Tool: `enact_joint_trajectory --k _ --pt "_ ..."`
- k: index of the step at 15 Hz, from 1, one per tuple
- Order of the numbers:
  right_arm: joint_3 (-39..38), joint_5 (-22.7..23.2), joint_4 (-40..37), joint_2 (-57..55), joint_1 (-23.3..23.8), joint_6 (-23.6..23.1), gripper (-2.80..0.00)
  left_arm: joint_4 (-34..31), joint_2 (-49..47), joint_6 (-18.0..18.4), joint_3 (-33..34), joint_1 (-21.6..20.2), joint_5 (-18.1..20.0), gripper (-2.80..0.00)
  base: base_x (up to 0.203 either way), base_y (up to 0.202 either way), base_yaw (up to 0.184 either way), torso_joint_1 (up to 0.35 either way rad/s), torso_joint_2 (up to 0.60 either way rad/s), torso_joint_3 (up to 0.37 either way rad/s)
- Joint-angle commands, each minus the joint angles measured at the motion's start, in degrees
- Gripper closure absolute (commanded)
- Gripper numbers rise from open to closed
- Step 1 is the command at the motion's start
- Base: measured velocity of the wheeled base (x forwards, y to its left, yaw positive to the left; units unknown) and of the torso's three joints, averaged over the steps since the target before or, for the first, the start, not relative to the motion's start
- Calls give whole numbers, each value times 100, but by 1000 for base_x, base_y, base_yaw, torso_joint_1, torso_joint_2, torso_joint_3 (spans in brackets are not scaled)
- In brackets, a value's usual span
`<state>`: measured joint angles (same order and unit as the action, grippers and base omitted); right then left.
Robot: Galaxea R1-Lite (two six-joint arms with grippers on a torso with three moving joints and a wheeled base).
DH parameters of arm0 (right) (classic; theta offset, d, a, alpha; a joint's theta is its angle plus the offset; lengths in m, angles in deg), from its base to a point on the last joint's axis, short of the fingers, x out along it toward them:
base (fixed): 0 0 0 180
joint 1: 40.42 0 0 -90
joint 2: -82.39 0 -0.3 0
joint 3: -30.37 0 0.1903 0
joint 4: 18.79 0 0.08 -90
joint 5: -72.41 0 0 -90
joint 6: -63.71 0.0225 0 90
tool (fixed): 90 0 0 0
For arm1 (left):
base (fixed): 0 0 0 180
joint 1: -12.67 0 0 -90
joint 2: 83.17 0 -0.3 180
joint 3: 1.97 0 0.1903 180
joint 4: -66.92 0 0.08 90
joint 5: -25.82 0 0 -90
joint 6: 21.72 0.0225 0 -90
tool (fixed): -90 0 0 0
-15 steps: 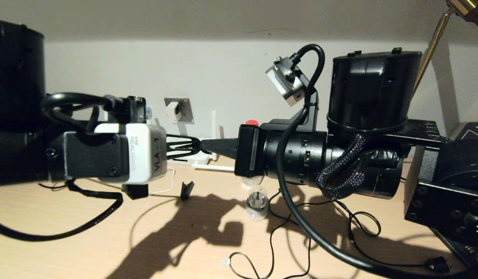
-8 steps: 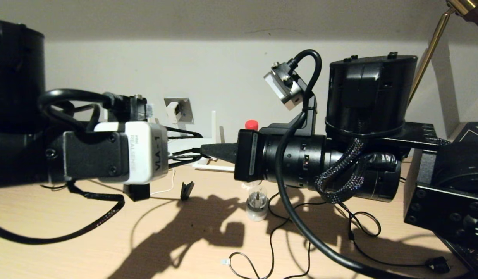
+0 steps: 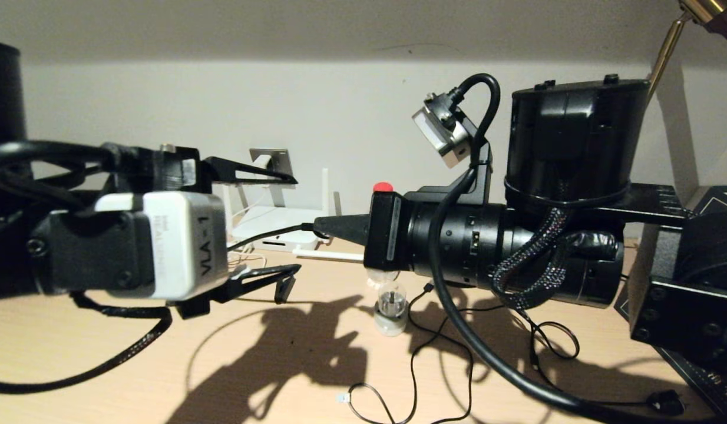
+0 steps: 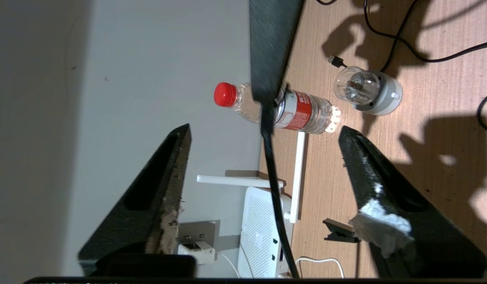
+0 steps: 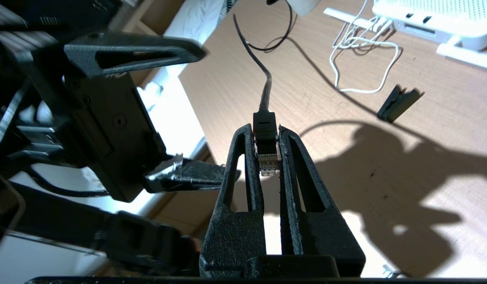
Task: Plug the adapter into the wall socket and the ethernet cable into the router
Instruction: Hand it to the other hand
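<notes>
Two grippers meet mid-table: your left gripper has jaws apart, your right gripper is clamped on the cable connector. Adapter sits in the socket by the back edge. The connector points away from the router, so it risks missing the port.

The left claw, clamped a second ago on the ethernet cable at frame centre, has sprung wide and drawn back toward the left edge (one finger high, one low), leaving the cable pinched only in the right claw.
</notes>
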<state>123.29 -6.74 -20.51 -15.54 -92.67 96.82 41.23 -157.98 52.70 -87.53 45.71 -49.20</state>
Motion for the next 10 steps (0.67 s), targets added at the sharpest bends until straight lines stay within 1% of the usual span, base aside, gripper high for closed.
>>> enact_joint_trajectory --k 1,2,3,5,6,7,8,9,10 --pt "-41 7 -30 304 181 328 0 1 414 -5 157 -14 -13 -280 0 0 0 0 0 0" --pt "-21 39 -88 434 363 663 0 37 457 -19 145 -16 -85 -280 0 0 0 0 0 0" --pt "33 81 -287 556 530 1003 0 218 422 6 132 -17 -93 -280 0 0 0 0 0 0" --pt "322 195 -1172 719 784 1659 0 865 203 63 163 10 -40 -280 0 0 0 0 0 0" --pt "506 292 -1584 803 912 2128 0 1199 18 163 195 90 49 -280 0 0 0 0 0 0" --pt "616 583 -1833 953 1123 2593 0 1531 -167 363 240 277 175 -280 0 0 0 0 0 0" --pt "635 1062 -1905 1094 1386 2981 0 1810 -298 603 331 521 242 -280 0 0 0 0 0 0" --pt "649 1555 -1935 1178 1623 3396 0 2063 -360 743 474 712 265 -280 0 0 0 0 0 0" --pt "662 1943 -1951 1232 1792 3806 0 2244 -366 802 576 826 269 -280 0 0 0 0 0 0"
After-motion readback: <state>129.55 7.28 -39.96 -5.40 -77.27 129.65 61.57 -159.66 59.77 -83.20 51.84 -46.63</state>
